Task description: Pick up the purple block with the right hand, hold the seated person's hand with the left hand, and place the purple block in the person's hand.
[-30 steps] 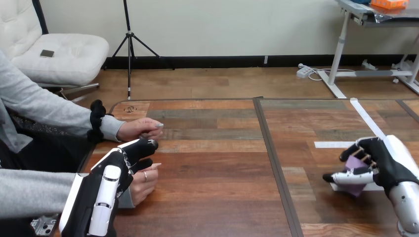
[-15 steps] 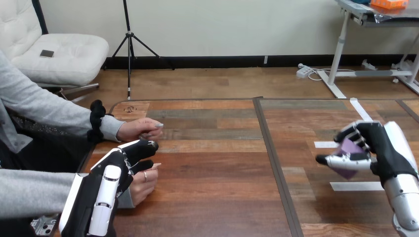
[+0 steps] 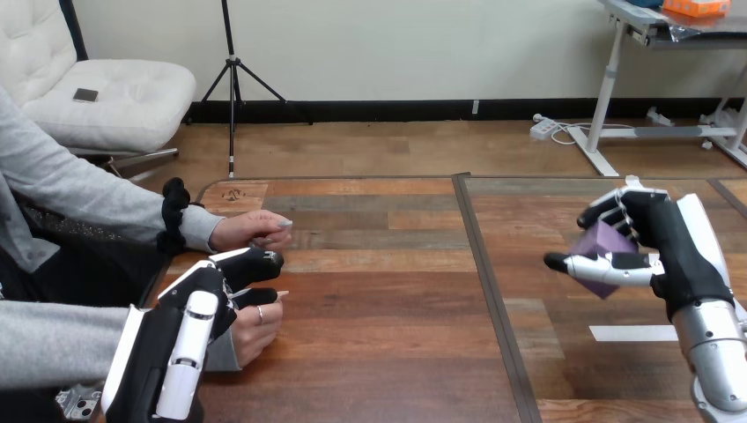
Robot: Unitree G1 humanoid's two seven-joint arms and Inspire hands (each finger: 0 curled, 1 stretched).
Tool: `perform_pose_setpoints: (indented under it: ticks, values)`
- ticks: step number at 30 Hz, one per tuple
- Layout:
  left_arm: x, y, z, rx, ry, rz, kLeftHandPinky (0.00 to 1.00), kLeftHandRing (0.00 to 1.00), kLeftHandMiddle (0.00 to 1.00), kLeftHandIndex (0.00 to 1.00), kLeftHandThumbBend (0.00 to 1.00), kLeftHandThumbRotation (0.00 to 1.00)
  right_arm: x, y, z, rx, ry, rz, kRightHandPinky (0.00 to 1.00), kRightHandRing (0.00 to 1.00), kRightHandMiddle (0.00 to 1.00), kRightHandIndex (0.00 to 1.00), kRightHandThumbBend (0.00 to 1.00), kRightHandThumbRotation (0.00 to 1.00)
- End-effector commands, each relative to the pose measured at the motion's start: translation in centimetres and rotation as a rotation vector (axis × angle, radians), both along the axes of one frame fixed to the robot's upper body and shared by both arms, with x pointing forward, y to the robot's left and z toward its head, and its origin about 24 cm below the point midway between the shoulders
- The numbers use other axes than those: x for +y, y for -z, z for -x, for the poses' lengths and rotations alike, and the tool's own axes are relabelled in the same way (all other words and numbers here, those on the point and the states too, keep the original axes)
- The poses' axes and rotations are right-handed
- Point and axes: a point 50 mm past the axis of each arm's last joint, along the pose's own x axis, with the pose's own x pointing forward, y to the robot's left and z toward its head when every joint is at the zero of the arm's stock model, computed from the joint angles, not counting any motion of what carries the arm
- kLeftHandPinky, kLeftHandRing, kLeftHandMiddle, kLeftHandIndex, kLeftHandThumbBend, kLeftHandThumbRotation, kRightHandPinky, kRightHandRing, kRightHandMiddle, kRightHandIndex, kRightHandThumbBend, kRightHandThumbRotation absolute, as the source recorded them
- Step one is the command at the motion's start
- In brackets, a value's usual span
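Left of the dark seam (image 3: pixel 483 264), nearest: my left hand (image 3: pixel 189 308) overlaps the person's nearer hand (image 3: pixel 255 326), partly hiding it; whether I grip it I cannot tell. Right of the seam: my right hand (image 3: pixel 674 256), fingers and thumb clamped on the purple block (image 3: pixel 601 249), now higher and closer to the seam than a second ago. Farther left: the person's farther hand (image 3: pixel 251 231).

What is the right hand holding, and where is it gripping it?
The purple block, its sides pinched between thumb and fingers of the right hand.
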Motion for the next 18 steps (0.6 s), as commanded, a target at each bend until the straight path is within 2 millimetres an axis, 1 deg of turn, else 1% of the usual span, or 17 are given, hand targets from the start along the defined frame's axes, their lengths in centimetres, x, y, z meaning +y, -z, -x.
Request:
perform_pose_setpoints:
  ticks: [1,4,6,10,14,15,18]
  values:
    - [0.3,-1.4,-1.2,-0.096,-0.003,-0.068,0.62,0.72,0.71,0.64,0.21,0.91,0.7,-2.2,-0.6,-0.13,-0.022,-0.054,0.25,0.28,0.37,0.42,0.91,0.0]
    - [0.5,-1.4,-1.3,-0.109,-0.008,-0.111,0.59,0.7,0.7,0.64,0.19,0.89,0.8,-2.2,-0.4,-0.144,-0.022,-0.084,0.25,0.28,0.37,0.42,0.91,0.0]
    - [0.6,-1.4,-1.4,-0.116,-0.011,-0.126,0.57,0.68,0.68,0.63,0.2,0.86,0.9,-2.2,-0.4,-0.149,-0.018,-0.108,0.23,0.26,0.35,0.42,0.92,0.0]
    - [0.9,-1.4,-1.5,-0.131,-0.023,-0.189,0.54,0.67,0.67,0.63,0.23,0.83,1.1,-2.1,-0.1,-0.156,-0.016,-0.221,0.19,0.23,0.34,0.42,0.92,0.0]
    - [1.2,-1.4,-1.7,-0.145,-0.025,-0.207,0.52,0.65,0.67,0.62,0.26,0.77,1.3,-1.9,0.0,-0.158,-0.017,-0.321,0.24,0.27,0.36,0.42,0.91,0.0]
    - [1.2,-1.5,-1.7,-0.148,-0.024,-0.209,0.51,0.65,0.66,0.62,0.28,0.74,1.3,-1.9,0.1,-0.159,-0.018,-0.336,0.26,0.3,0.37,0.42,0.9,0.0]
    - [1.4,-1.5,-1.7,-0.145,-0.037,-0.228,0.51,0.64,0.66,0.62,0.3,0.71,1.3,-1.7,0.2,-0.158,-0.007,-0.409,0.28,0.31,0.38,0.42,0.91,0.0]
